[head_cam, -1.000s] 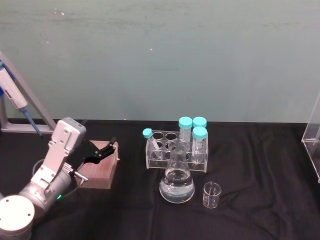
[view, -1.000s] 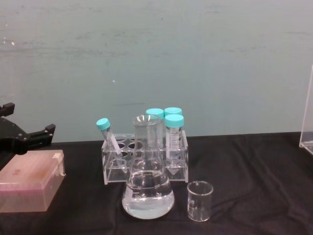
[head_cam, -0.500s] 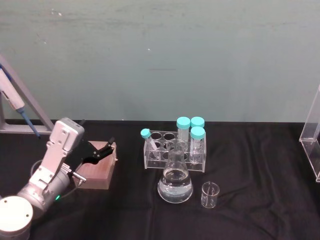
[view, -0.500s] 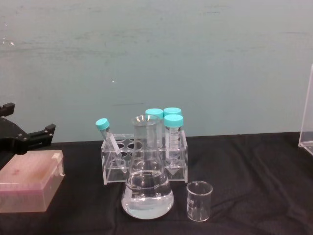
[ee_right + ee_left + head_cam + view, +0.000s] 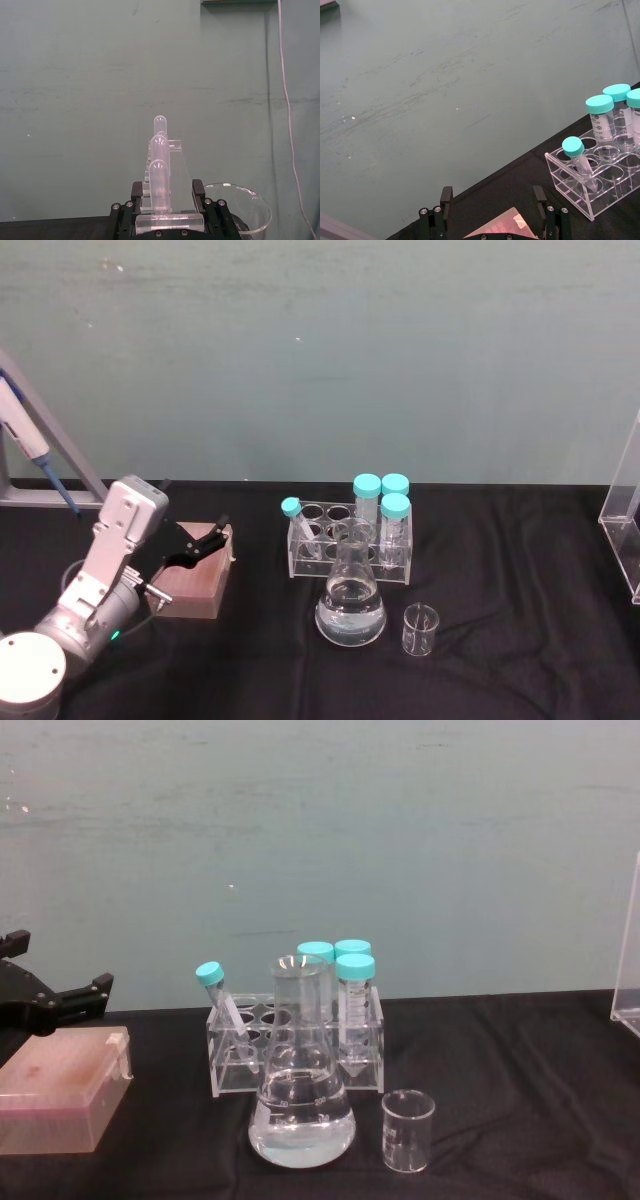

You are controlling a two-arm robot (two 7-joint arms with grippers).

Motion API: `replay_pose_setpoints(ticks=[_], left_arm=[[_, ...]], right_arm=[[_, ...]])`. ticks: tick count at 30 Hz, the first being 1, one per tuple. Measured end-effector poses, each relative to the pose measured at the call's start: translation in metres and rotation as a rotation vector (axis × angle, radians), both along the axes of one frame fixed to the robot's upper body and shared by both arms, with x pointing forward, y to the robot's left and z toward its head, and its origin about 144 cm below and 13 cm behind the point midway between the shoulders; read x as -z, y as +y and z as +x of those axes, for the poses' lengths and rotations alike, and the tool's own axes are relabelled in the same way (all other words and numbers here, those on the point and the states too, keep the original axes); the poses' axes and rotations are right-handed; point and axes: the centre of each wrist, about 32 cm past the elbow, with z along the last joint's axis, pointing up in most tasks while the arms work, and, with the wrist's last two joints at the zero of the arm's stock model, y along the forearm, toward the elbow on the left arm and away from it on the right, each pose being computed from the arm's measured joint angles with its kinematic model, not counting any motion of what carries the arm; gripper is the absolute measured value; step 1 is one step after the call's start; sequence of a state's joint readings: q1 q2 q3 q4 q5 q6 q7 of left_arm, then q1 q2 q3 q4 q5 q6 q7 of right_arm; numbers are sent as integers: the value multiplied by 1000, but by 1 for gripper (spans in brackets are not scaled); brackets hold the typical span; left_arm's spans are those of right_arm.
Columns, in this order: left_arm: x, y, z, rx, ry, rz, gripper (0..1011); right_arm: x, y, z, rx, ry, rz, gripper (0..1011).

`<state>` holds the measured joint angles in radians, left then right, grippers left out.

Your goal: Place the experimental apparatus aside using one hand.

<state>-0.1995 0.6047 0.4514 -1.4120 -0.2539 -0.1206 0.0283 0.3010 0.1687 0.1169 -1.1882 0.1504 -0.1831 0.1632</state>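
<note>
Left gripper point(image 5: 213, 537), jaws spread, hovers over the pink box point(image 5: 195, 585). The conical flask point(image 5: 351, 615) and beaker point(image 5: 421, 630) stand well apart to its right. Right gripper point(image 5: 168, 192) grips a clear holder with rounded pegs.

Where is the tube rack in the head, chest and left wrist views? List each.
Head view: tube rack, centre, behind the conical flask.
Chest view: centre-left, behind the flask.
Left wrist view: lower right corner.
Shared landmark: the leaning teal-capped tube at the rack's left end.

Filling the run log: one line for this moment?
left gripper open above pink box | right gripper gripping clear holder with rounded pegs | flask, beaker, tube rack untouched
</note>
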Motion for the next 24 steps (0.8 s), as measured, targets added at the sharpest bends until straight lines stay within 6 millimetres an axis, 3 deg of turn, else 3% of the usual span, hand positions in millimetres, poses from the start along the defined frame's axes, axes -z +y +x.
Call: replay_pose_setpoints(ticks=[5, 19, 24], left_arm=[[0, 0, 0, 0, 0, 0, 1000], [0, 0, 0, 0, 0, 0, 1000], [0, 0, 0, 0, 0, 0, 1000]], right_arm=[[0, 0, 0, 0, 1, 0, 611], [0, 0, 0, 0, 2, -1, 1003], [0, 0, 0, 0, 2, -1, 1003]])
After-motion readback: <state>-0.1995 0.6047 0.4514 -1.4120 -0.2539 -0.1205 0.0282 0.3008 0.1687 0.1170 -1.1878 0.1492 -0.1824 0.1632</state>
